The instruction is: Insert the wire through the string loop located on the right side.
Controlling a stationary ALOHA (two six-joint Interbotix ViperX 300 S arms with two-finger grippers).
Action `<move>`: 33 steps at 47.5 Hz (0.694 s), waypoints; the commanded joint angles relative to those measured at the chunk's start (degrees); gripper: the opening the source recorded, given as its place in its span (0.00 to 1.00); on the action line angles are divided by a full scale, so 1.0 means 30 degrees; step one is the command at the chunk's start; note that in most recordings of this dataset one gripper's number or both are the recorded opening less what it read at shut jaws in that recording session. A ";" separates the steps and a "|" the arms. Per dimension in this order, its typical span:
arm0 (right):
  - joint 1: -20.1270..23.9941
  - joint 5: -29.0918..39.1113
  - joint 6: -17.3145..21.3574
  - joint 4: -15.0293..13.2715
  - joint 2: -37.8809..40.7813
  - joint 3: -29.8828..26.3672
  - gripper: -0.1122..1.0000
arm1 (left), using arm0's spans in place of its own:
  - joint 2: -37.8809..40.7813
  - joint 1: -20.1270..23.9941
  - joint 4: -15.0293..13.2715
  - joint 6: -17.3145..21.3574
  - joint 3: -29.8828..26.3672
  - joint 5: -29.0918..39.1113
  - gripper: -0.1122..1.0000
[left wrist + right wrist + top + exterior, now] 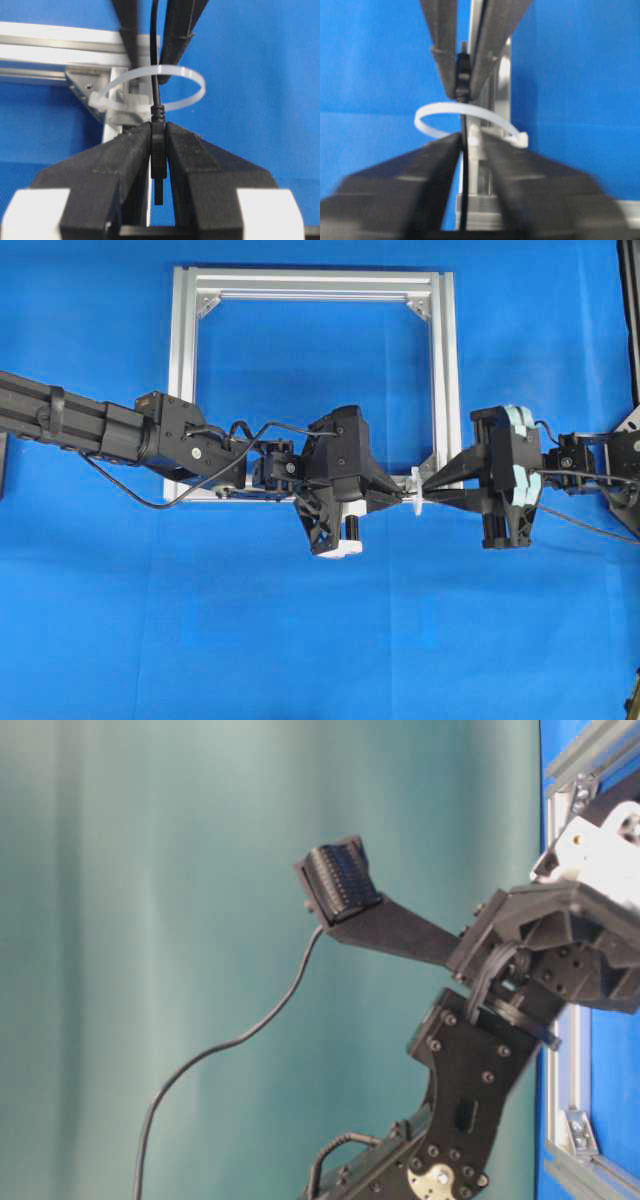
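Observation:
The string loop (190,75) is a white band standing at the near right corner of the silver frame (310,282). The thin black wire (155,90) runs through it. My left gripper (158,125) is shut on the wire's dark plug (158,150), just on the frame side of the loop (417,502). My right gripper (471,137) faces it from the other side of the loop (435,112). Its fingers stand slightly apart around the wire (464,165), which lies along one finger. In the overhead view the left gripper (405,498) and right gripper (428,486) almost meet tip to tip.
The square aluminium frame lies flat on the blue cloth, with a triangular corner bracket (82,85) just behind the loop. The left arm (180,435) crosses the frame's near bar. A thin black cable (590,523) trails away from the right gripper toward the right edge.

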 commanded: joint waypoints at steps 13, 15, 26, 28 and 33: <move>-0.0029 -0.0088 0.0000 0.0088 -0.0117 -0.0322 0.96 | -0.0586 -0.0029 0.0059 0.0176 -0.0176 -0.0146 0.17; -0.0029 -0.0088 0.0000 0.0088 -0.0117 -0.0293 0.94 | -0.0674 -0.0029 0.0059 0.0176 -0.0029 -0.0146 0.17; -0.0029 -0.0088 0.0000 0.0088 -0.0117 -0.0352 0.95 | -0.2373 -0.0029 0.0117 0.0293 0.1934 -0.0264 0.17; -0.0029 -0.0088 0.0000 0.0088 -0.0117 -0.0352 0.95 | -0.3047 -0.0029 0.0088 0.0410 0.2783 -0.0527 0.17; -0.0029 -0.0059 -0.0029 0.0088 -0.0117 -0.0410 0.95 | -0.4453 -0.0029 0.0117 0.0615 0.4746 -0.1465 0.17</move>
